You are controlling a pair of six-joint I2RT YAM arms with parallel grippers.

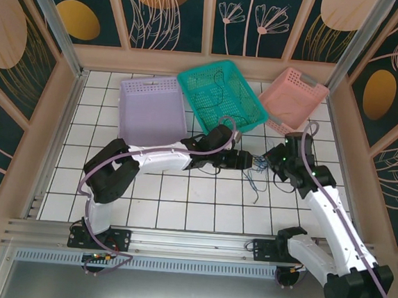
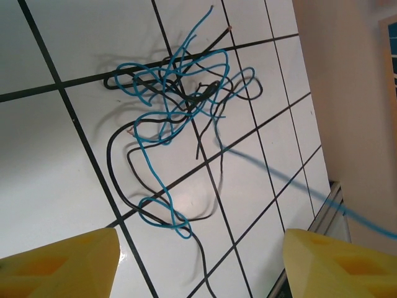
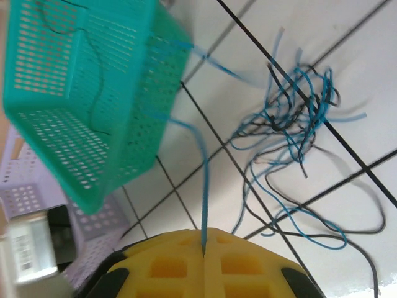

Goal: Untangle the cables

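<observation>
White-tiled counter [image 1: 145, 207] carries the cables [image 1: 256, 173] just three o'clock of centre, mostly knotted, so untangling looks barely begun: right tool [image 3: 203, 248] pinches one blue cable [image 3: 205, 186] taut, left tool [image 2: 200, 254] hovers with fingers apart.

Left wrist view: a blurred blue cable [image 2: 291, 181] leaves the lower right edge. Overhead, the cables [image 1: 256, 175] are too small to separate.

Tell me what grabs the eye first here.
A knot of blue and black cables sprawls on the white tiled table between the two arms. The right gripper pinches one blue strand in its shut yellow fingers, while the left gripper stands open facing the knot. Behind stand a lavender basket, a teal basket and a pink basket.
</observation>
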